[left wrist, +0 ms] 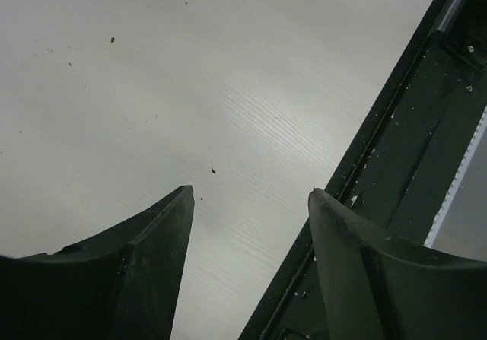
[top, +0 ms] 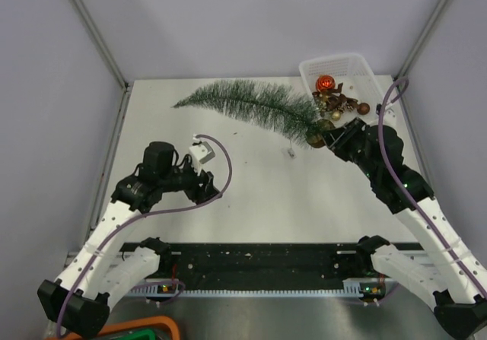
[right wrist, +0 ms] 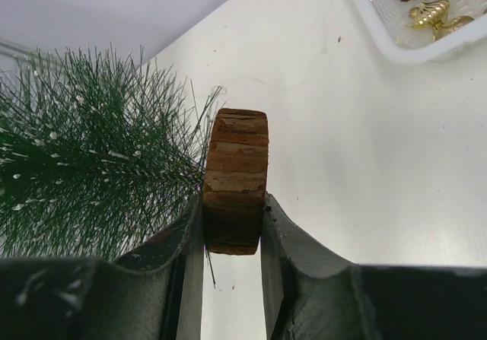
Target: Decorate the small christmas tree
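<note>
Right pincer (right wrist: pixel 233 204) on one small christmas tree (right wrist: pixel 91 157)

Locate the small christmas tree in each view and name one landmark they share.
Top external: small christmas tree slants across the upper middle, tip left, base at the right gripper.
Left wrist: not in it; only the table, the dark rail at its edge and the open left gripper.
Right wrist: bristles at left, wooden base in the centre, clamped.
Shared landmark: white basket, top right in the top and right wrist views.

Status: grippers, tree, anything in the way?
Left gripper: jaws open, empty. Right gripper: jaws shut on wooden base of tree, tipped sideways. Nothing blocking.
</note>
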Robot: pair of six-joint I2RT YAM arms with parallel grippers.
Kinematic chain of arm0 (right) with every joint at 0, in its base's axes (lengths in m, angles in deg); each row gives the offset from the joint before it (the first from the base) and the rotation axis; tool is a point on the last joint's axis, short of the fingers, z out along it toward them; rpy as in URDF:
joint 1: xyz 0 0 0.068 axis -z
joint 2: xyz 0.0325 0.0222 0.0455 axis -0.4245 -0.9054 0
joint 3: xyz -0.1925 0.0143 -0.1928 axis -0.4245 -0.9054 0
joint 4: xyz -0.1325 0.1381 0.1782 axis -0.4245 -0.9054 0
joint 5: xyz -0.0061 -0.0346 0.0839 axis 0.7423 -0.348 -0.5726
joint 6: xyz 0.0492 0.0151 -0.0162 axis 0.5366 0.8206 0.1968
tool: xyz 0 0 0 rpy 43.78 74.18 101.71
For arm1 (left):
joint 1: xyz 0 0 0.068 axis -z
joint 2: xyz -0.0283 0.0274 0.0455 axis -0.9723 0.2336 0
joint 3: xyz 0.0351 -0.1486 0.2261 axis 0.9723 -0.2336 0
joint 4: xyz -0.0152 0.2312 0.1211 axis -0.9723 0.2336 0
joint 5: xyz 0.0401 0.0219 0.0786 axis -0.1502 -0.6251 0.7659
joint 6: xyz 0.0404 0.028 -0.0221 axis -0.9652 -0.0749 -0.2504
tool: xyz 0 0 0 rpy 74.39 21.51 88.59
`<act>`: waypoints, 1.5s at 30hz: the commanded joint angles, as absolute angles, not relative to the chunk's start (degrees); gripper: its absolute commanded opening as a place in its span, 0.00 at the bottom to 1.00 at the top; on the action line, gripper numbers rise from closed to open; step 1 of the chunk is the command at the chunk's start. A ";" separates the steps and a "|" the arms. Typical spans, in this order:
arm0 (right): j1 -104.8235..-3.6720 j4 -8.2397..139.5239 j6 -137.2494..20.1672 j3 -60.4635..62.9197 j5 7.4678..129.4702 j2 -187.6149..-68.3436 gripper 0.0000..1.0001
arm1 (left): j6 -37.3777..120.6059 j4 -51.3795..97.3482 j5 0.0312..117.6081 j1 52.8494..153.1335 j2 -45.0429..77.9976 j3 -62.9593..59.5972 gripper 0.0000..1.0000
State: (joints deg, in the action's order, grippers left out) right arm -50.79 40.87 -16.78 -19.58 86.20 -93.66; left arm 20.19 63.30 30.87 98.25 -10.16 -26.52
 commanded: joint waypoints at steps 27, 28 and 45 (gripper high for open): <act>-50.52 40.05 -19.48 -23.87 91.23 -91.02 0.00 | -23.13 63.15 46.43 100.05 -2.86 -27.10 0.83; -50.43 40.05 -19.30 -24.22 91.23 -90.85 0.00 | -23.75 62.88 45.64 100.31 -1.72 -26.31 0.83; -50.52 38.46 -16.49 -19.22 83.68 -88.91 0.00 | 9.46 37.32 42.74 101.10 10.59 -26.47 0.87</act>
State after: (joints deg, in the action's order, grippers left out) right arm -50.79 35.54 -18.55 -24.78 87.55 -89.68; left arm -3.83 48.79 42.57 101.29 11.07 -25.03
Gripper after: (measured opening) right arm 0.272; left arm 0.872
